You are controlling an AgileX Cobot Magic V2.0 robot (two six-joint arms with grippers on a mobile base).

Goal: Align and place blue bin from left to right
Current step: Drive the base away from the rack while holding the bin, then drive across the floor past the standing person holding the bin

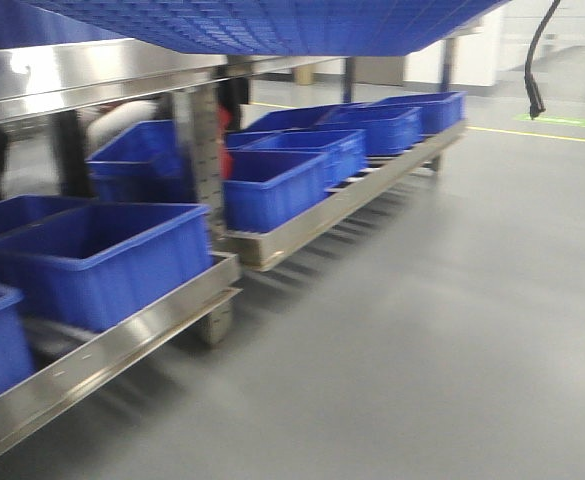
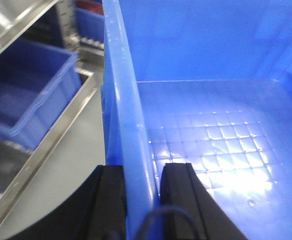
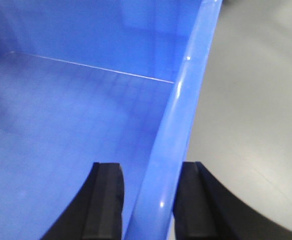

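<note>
Left gripper [image 2: 142, 172] and right gripper [image 3: 148, 170] are clamping opposite rims of the blue bin [image 1: 272, 25], carrying it aloft.

Each pair of black fingers [image 2: 178, 200] is straddling a side wall, one finger inside and one outside, so the rim is being pinched and the weight is being shared between both arms. The bin is riding high, its grid underside filling the top of the front view, above the steel rack [image 1: 302, 225] where smaller bins [image 1: 102, 255] are sitting in a row; that height is probably letting it clear them. Placement is not yet done; lowering it level into line looks like the coming step.
</note>
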